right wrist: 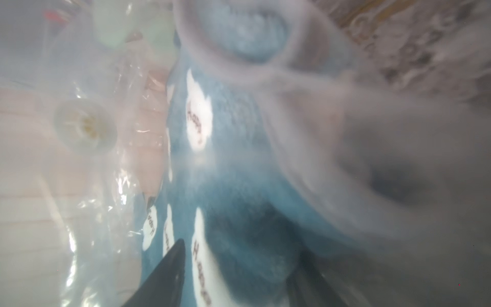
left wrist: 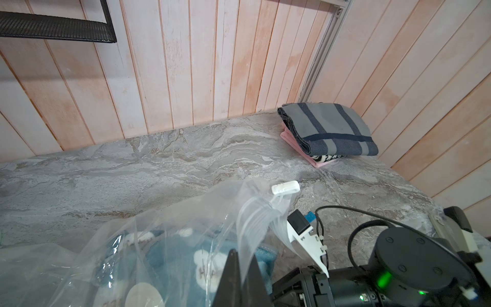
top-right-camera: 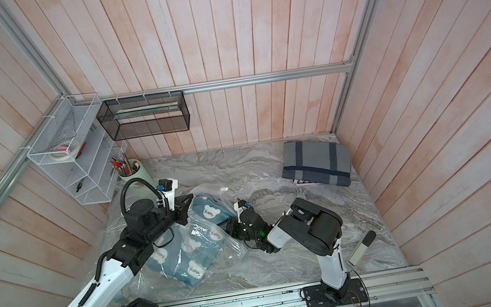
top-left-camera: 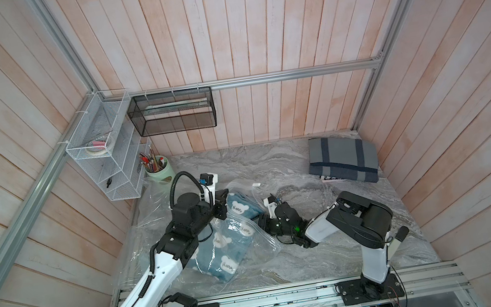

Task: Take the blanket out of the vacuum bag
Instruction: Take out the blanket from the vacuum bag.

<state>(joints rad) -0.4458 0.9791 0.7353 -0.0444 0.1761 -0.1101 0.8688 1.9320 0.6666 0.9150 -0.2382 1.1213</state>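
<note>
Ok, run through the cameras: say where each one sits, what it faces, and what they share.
Both top views: high above the rail side, looking down on the table; left arm and right arm show.
Left wrist: looks across the vacuum bag to the grey blanket; left claw pinching bag plastic, right arm beside.
Right wrist: at the bag, facing the blue blanket through plastic; right claw astride it.
Shared: zip slider, also in a top view.

left claw (left wrist: 240, 268) pinched, right claw (right wrist: 240, 249) half-spread

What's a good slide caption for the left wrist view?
Left gripper pinching the vacuum bag near its zip slider, the blue blanket inside, a folded gray striped cloth beyond.
</note>
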